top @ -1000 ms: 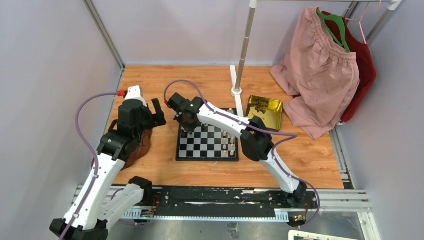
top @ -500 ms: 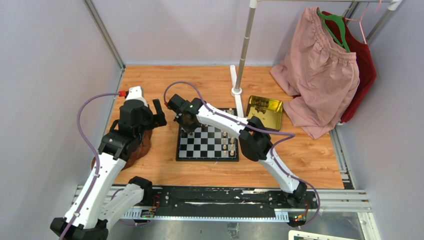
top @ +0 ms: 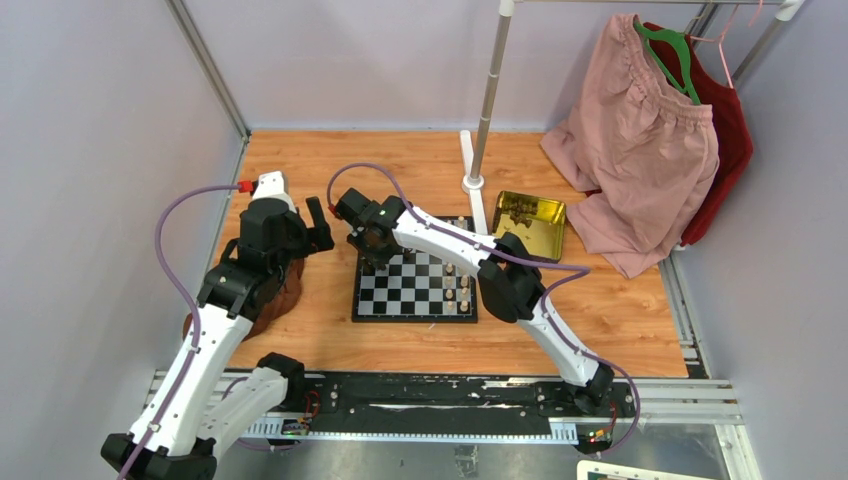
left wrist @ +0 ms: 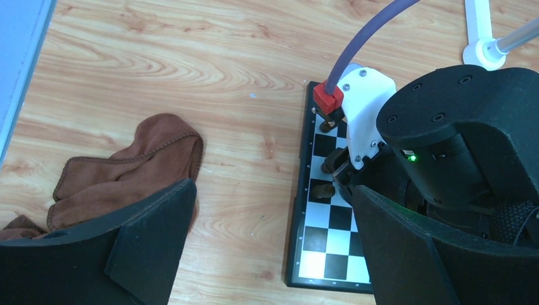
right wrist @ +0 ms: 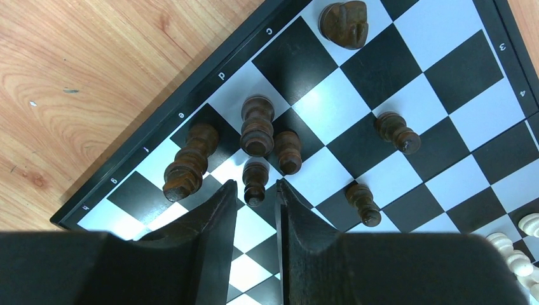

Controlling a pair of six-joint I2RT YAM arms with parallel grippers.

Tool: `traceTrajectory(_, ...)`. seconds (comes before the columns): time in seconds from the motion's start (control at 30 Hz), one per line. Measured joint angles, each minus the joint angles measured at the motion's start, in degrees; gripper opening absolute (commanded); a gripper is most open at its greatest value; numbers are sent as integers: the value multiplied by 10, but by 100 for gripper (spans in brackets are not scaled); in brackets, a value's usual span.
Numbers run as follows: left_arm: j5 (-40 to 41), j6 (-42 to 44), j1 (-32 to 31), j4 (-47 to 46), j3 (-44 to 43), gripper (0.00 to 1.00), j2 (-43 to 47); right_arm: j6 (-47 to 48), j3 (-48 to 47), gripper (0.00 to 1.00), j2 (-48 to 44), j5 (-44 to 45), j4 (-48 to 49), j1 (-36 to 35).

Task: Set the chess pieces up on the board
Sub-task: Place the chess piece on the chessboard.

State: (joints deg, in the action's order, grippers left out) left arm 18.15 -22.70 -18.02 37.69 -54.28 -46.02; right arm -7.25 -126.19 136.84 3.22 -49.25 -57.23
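Dark brown chess pieces [right wrist: 257, 127] bunch mid-left on the black-and-silver checkered board [right wrist: 445, 63]; right gripper [right wrist: 256, 185] jaws sit slightly parted around a dark pawn [right wrist: 255, 178], not pinching, probably placing it; left gripper [left wrist: 273, 235] gapes empty, parked aside

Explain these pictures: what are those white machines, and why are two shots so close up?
Those are two robot arms, left and right, mounted on a metal frame at the front edge of a wooden table. One picture looks down from above; the other two come from a camera on each wrist. On the table lie a black-and-silver checkered chessboard, a shiny gold tray and a crumpled brown cloth. Dark brown chess pieces stand toward one end of the board, cream ones along the other side. The right pincer has its jaws slightly apart around one small dark piece, not clamping it. The left pincer is wide open, empty.
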Motion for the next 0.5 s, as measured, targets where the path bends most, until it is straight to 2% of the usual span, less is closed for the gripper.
traceTrajectory(0.3,-2,0,0,-3,0,100,-5,0,0,33,-7,0,0,0)
traceTrajectory(0.5,-7,0,0,-3,-6,100,-16,0,0,33,-52,2,-1,0)
